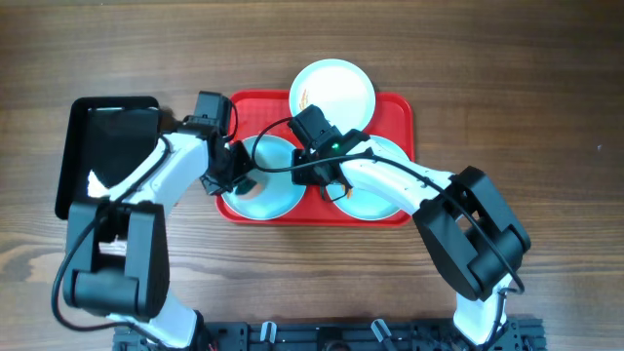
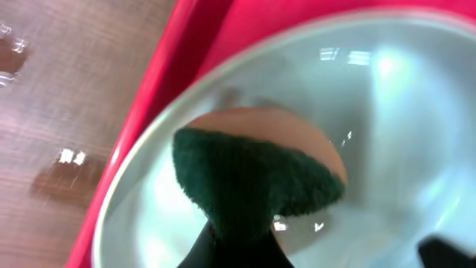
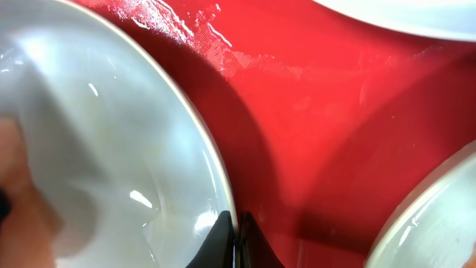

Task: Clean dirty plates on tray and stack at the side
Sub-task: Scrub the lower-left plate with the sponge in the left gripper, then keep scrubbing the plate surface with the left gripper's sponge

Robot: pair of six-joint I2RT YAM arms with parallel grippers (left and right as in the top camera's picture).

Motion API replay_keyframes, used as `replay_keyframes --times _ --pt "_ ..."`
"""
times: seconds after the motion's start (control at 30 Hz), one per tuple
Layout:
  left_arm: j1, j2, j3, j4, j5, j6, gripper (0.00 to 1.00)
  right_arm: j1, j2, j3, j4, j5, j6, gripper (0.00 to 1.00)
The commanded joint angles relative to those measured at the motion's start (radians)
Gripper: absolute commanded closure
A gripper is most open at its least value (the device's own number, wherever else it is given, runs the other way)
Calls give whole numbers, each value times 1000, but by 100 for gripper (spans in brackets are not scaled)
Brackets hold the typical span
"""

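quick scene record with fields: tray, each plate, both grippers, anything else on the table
tray: red tray, holds three plates
left plate: sponge on it
top plate: orange smear, untouched
right plate: partly under the right arm
left gripper: shut on sponge
right gripper: shut on left plate's rim
black tray: left of red tray

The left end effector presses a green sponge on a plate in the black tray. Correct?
No. The plate lies in the red tray instead, as the left wrist view shows. The left end effector does press a green sponge on it.
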Motion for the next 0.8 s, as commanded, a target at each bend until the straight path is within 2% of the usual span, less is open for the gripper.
replay_keyframes --times 0.0,0.23,0.37,0.53,0.77 --pt "3 -63 -7 -30 4 -2 96 4 25 10 0 -2 -2 96" --pt "-16 -79 -7 -5 85 2 96 4 25 10 4 -2 -2 96" --pt "-71 -79 -7 55 105 2 96 4 25 10 9 -2 -2 96" --pt "-141 -77 -7 108 2 -4 96 4 25 10 7 -2 -2 96" --pt "-150 -70 -10 115 -58 -10 96 4 25 10 8 -2 -2 96"
